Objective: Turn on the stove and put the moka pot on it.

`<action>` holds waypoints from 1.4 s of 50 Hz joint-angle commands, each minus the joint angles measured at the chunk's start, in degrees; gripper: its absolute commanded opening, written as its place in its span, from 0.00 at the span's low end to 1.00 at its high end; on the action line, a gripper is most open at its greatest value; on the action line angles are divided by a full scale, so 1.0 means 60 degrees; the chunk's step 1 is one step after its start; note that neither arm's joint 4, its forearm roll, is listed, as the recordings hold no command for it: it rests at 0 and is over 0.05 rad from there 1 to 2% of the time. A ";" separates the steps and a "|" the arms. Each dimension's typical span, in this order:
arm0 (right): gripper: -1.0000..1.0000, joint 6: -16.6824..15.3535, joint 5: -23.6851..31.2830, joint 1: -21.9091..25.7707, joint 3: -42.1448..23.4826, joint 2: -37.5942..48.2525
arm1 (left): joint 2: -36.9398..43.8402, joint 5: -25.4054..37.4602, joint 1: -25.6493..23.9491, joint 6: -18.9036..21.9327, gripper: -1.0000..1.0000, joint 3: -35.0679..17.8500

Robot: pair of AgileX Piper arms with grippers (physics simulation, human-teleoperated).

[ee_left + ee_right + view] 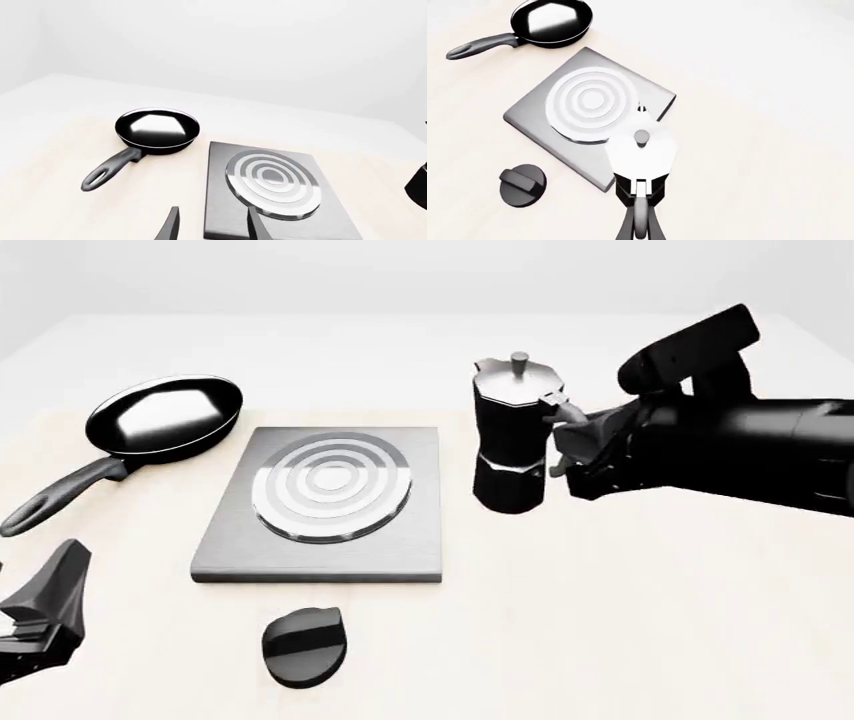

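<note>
The stove [414,540] is a flat grey plate with silver burner rings, left of the table's middle. Its black oval knob [304,645] lies apart on the table, in front of the plate. The moka pot [514,445], black with a silver lid, is held upright in the air just right of the stove. My right gripper [567,435] is shut on its side handle. In the right wrist view the fingers [627,231] flank the handle below the lid [640,147]. My left gripper [213,230] is open and empty, near the stove's front left corner [223,215]. It also shows low at the left in the front view [47,615].
A black frying pan [163,418] with a long handle lies left of the stove, towards the back. It also shows in the left wrist view [158,128] and the right wrist view [550,22]. The right arm's dark body [761,445] fills the right side.
</note>
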 commanded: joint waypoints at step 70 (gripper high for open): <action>0.00 0.0073 -0.2138 0.1758 -0.4888 0.6542 | 0.1487 -0.1153 0.0055 -0.0128 1.00 0.0004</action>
